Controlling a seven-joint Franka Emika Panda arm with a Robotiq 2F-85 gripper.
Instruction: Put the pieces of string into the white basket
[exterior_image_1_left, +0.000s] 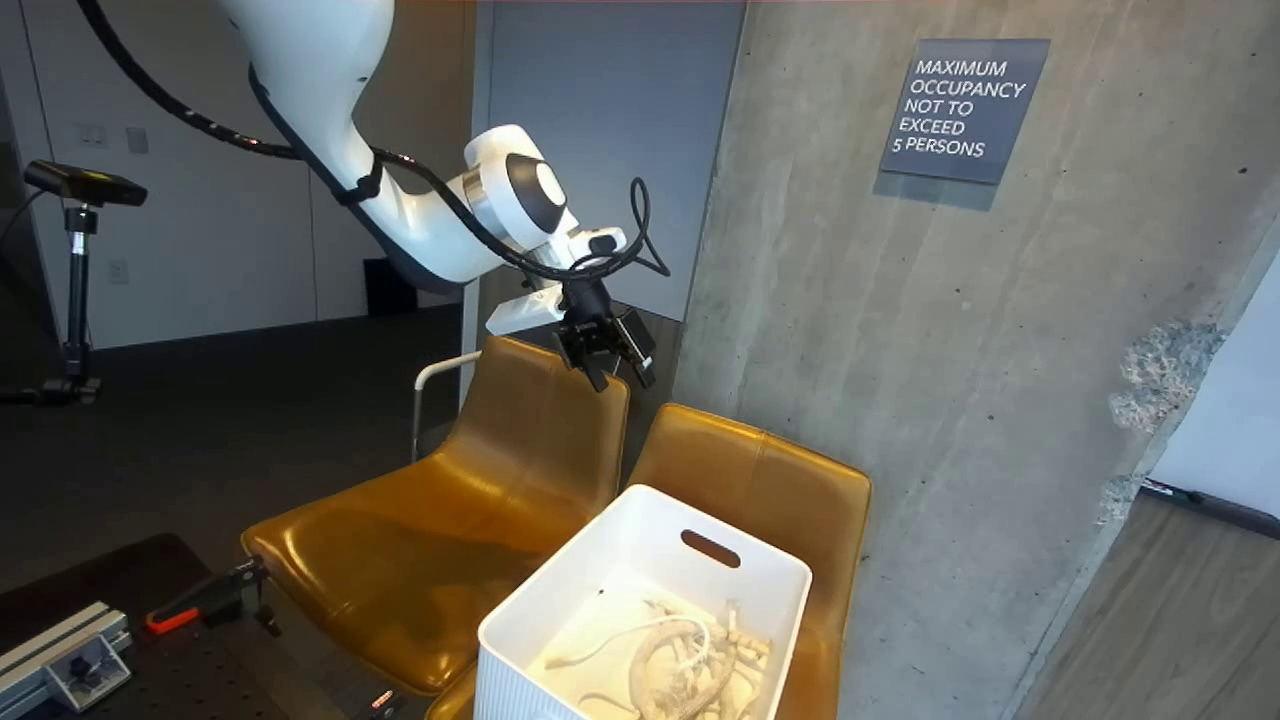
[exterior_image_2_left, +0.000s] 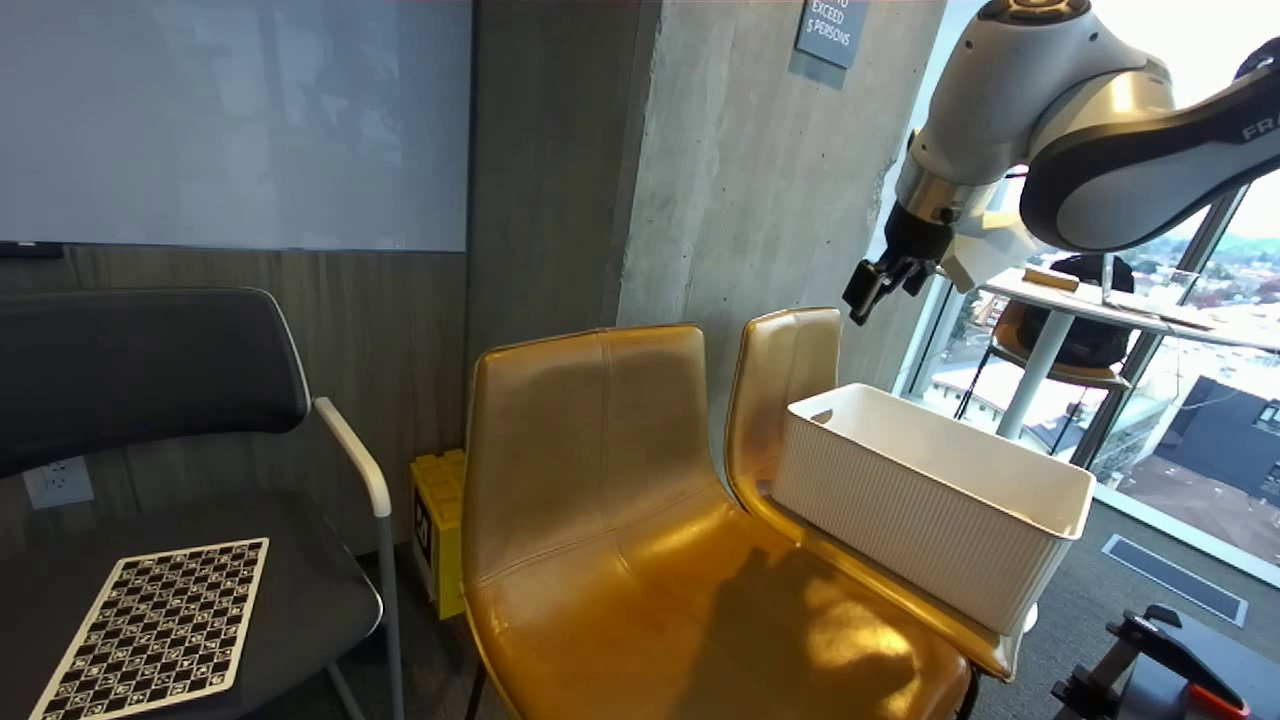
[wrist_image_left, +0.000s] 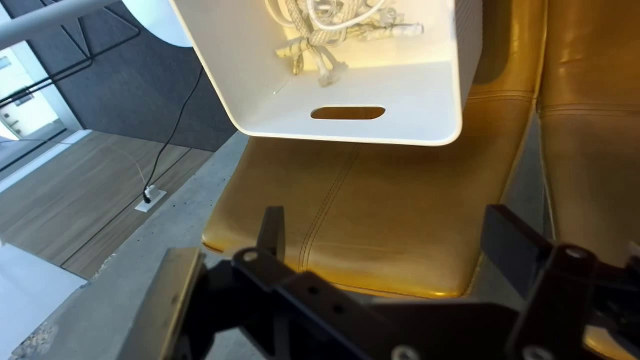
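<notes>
The white basket (exterior_image_1_left: 650, 545) stands on the seat of a tan chair. Its outer side shows in an exterior view (exterior_image_2_left: 900, 510), and its slot handle end shows in the wrist view (wrist_image_left: 410, 95). The pieces of string (exterior_image_1_left: 672, 665), a tangle of cream-white cords, lie on the basket's floor. They also show at the top of the wrist view (wrist_image_left: 327, 36); in an exterior view the basket wall hides them. My gripper (exterior_image_1_left: 622, 384) is open and empty, above the chair backs and apart from the basket. Its fingers stand wide apart in the wrist view (wrist_image_left: 382, 215); it also shows in an exterior view (exterior_image_2_left: 888, 298).
A second tan chair (exterior_image_2_left: 590, 430) stands beside the basket's chair. A concrete column (exterior_image_1_left: 960, 400) rises behind them. A dark chair (exterior_image_2_left: 200, 490) bears a checkered board (exterior_image_2_left: 160, 620). A yellow box (exterior_image_2_left: 440, 530) stands on the floor. A camera on a stand (exterior_image_1_left: 85, 185) is at far left.
</notes>
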